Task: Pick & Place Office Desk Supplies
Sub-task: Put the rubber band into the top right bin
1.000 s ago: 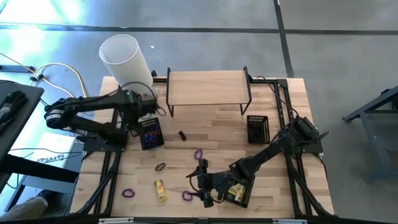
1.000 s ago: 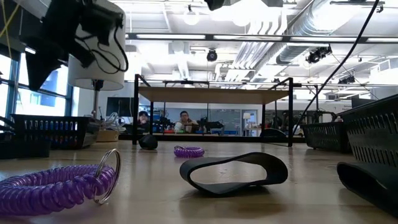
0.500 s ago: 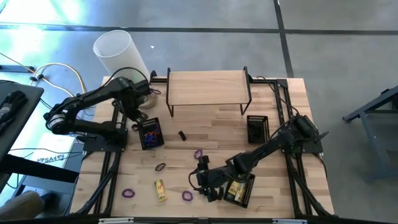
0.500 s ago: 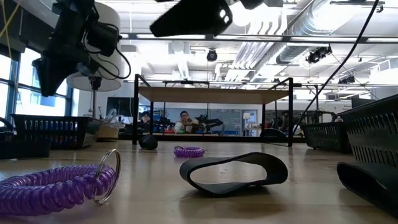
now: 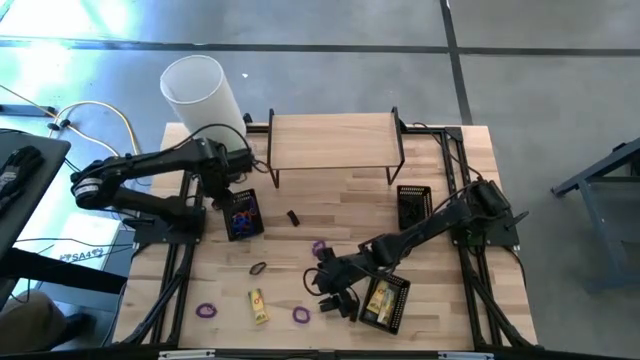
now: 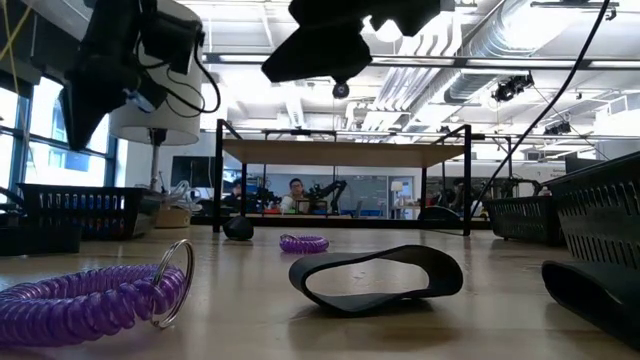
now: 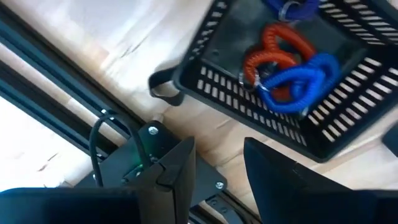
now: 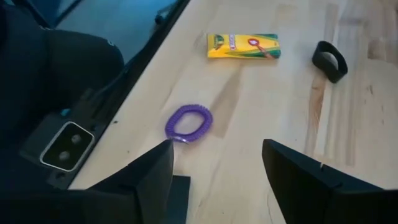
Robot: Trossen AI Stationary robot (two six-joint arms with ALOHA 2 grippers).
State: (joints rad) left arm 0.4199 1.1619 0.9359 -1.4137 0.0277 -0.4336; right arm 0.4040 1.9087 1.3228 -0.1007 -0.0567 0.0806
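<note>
- Right gripper [image 5: 338, 303] hovers near the desk's front edge, fingers spread wide and empty; the purple coil [image 8: 188, 122] lies just ahead, and a skewed descent could flick it off the desk.
- Left gripper [image 5: 222, 189], fingers narrow and empty, hangs over the tray [image 7: 348, 134] by the left edge, risking a snag on it.

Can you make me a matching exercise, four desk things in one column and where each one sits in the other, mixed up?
Things:
1. yellow crayon box
2. red and blue coils
3. white cylinder
4. black band loop

Places:
A. inside the mesh tray near the left gripper
B. on the table's far left corner
C. flat on the wood near the front edge, between two purple coils
D. on the wood just beyond the crayon box

Pairs: 1-C, 2-A, 3-B, 4-D
</note>
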